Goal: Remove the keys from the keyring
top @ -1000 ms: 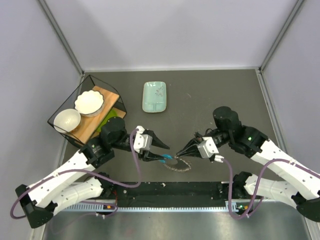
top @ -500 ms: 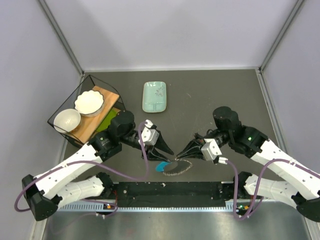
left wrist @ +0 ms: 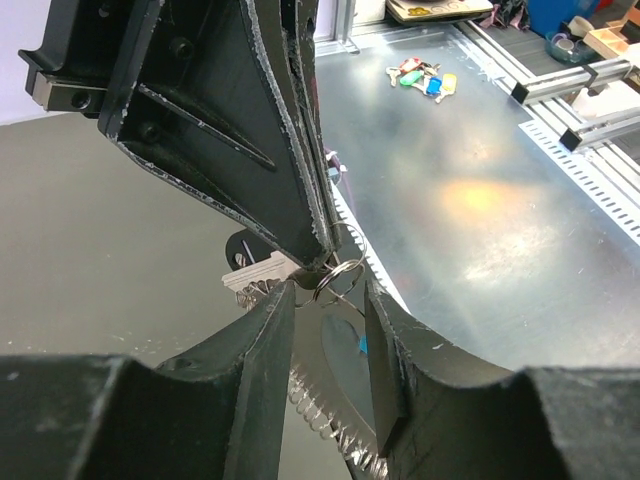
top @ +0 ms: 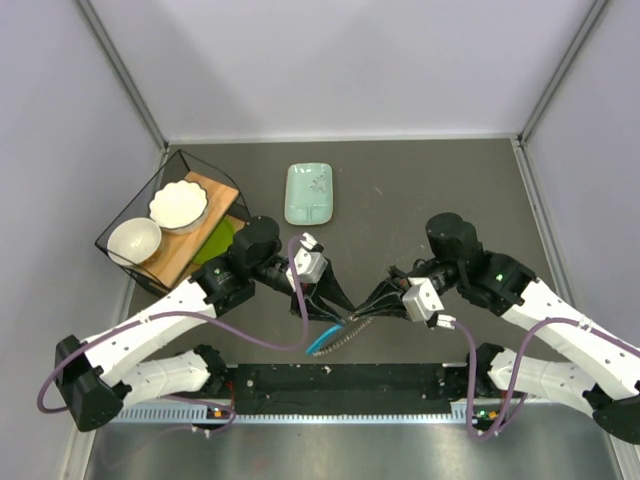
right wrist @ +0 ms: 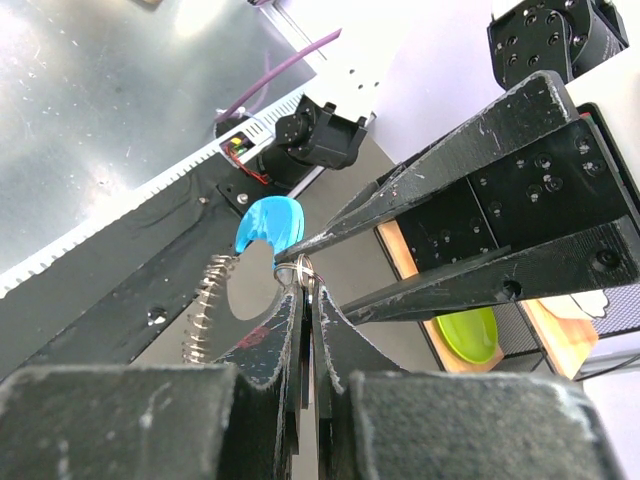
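Note:
The keyring (right wrist: 297, 268), a small metal ring cluster with a blue crescent tag (right wrist: 268, 222) and a wire spiral (right wrist: 205, 300), hangs well above the table between both grippers; the tag also shows in the top view (top: 321, 339). My right gripper (right wrist: 305, 295) is shut on a thin key blade just under the rings. A silvery key (left wrist: 258, 270) sticks out beside its tips. My left gripper (left wrist: 328, 292) is open, its fingers (left wrist: 262, 370) either side of the rings, one tip touching them. Both grippers meet in the top view, the left (top: 338, 308) and the right (top: 362, 313).
A pale green dish (top: 308, 193) lies at the back middle. A black wire basket (top: 130, 215) at the left holds two white bowls, a wooden board and a green plate (top: 215, 243). A black strip (top: 330, 378) runs along the table's near edge.
My left gripper moved right to meet the right gripper's tips. The tag now hangs edge-on below them. The right arm barely moved.

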`<state>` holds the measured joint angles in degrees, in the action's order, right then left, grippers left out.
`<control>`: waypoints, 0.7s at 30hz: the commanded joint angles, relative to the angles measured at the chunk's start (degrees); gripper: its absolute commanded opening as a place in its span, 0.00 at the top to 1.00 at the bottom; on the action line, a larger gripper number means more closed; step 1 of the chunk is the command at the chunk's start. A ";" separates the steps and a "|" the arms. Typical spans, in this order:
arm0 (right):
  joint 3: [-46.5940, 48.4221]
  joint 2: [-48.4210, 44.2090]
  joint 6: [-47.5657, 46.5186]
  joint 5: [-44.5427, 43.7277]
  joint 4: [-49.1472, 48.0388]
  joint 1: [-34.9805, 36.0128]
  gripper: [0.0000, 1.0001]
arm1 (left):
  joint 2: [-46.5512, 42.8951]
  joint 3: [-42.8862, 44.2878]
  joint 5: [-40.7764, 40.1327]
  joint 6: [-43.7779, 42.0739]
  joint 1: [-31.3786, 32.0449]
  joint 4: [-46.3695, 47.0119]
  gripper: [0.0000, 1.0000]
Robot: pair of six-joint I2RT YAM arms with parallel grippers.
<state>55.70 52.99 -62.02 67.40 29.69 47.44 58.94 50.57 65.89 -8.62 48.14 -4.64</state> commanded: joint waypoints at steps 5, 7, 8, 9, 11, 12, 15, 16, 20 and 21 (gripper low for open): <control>0.37 -0.26 -1.97 2.13 -1.92 -0.42 1.00 | -0.84 0.85 3.19 -0.69 0.02 3.06 0.78; 0.20 -0.52 -1.79 1.60 -1.92 -0.42 1.00 | -1.54 0.59 3.11 -1.13 0.02 2.89 0.91; 0.11 -0.61 -1.62 0.99 -2.01 -0.42 1.00 | -1.81 0.41 2.76 -1.05 0.02 2.97 0.94; 0.02 -0.87 -1.53 0.64 -2.01 -0.42 1.00 | -1.98 0.06 1.71 -1.22 0.02 2.89 0.98; 0.28 -1.05 -0.48 -1.81 -2.01 -0.42 1.00 | -2.60 -0.12 0.21 -1.22 0.02 2.97 1.00; 0.46 -1.05 0.14 -3.13 -2.09 -0.42 1.00 | -2.69 -0.46 -1.19 -1.13 0.02 3.24 1.00; 0.81 -1.31 3.04 -7.36 -2.01 -0.33 1.00 | -3.21 -1.95 -2.25 1.84 0.02 7.62 1.00; 0.46 -2.01 2.96 -8.15 -2.01 -0.24 1.00 | -3.48 -2.57 -2.95 4.73 0.02 9.29 1.00; -0.24 -3.33 2.43 -12.27 -2.09 1.60 1.00 | -4.44 -4.95 -6.28 11.86 0.02 16.41 1.00; -0.33 -3.42 2.43 -12.90 -2.09 2.04 1.00 | -4.62 -5.82 -6.99 13.01 -0.06 17.90 1.00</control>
<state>55.51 51.00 -59.29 60.20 30.09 48.03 56.36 46.63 60.90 -3.46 47.83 2.37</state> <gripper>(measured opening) 0.013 0.012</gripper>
